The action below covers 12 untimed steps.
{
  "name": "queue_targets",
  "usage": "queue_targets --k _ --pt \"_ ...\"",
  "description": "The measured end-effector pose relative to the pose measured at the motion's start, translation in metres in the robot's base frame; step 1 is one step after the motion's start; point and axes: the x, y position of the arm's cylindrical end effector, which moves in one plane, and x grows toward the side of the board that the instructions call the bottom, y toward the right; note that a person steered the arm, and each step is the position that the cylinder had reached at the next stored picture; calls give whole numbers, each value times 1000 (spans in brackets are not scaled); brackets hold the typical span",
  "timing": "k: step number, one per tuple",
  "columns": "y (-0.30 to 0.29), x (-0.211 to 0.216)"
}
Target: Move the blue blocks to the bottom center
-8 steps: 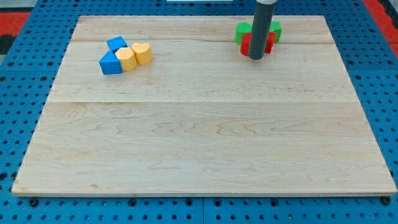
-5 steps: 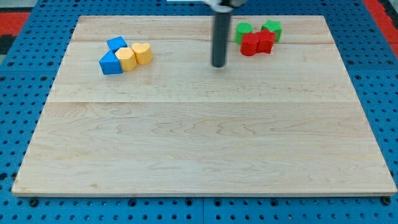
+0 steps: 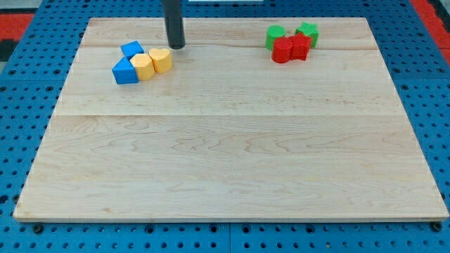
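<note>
My tip (image 3: pixel 176 46) sits near the top of the wooden board (image 3: pixel 232 176), left of centre. I have no jaws on this arm, only the straight dark rod, so there is nothing to open or close, and nothing is held.

The two blue blocks lie in a small cluster at the board's upper left. Taking my tip as the clock's centre, the upper blue block (image 3: pixel 131 50), a small cube-like piece set cornerwise, lies at about nine o'clock, near but not touching. The lower blue block (image 3: pixel 124 72), a wedge-like shape, lies at about eight o'clock, a little farther off.

Between my tip and those blue pieces stand two yellow blocks. The right yellow block (image 3: pixel 161 60), rounded on top, is just beside my tip at about seven o'clock; I see a thin gap between them, though I cannot be sure it is clear. The left yellow block (image 3: pixel 143 67) touches the right one and presses against both blue blocks.

Well apart at three o'clock, toward the board's upper right, sits a second cluster: a left green block (image 3: pixel 275 34), a right green block (image 3: pixel 308 31), and two red blocks (image 3: pixel 290 49) packed against them; their shapes are hard to make out.

Both blue blocks are well apart from the bottom centre of the board.
</note>
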Motion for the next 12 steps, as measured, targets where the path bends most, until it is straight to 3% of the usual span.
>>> queue_targets --k 2,3,4,6,12 --pt "-103 13" --pt "-109 13" --pt "-110 54" --pt "-77 143" --pt "47 109"
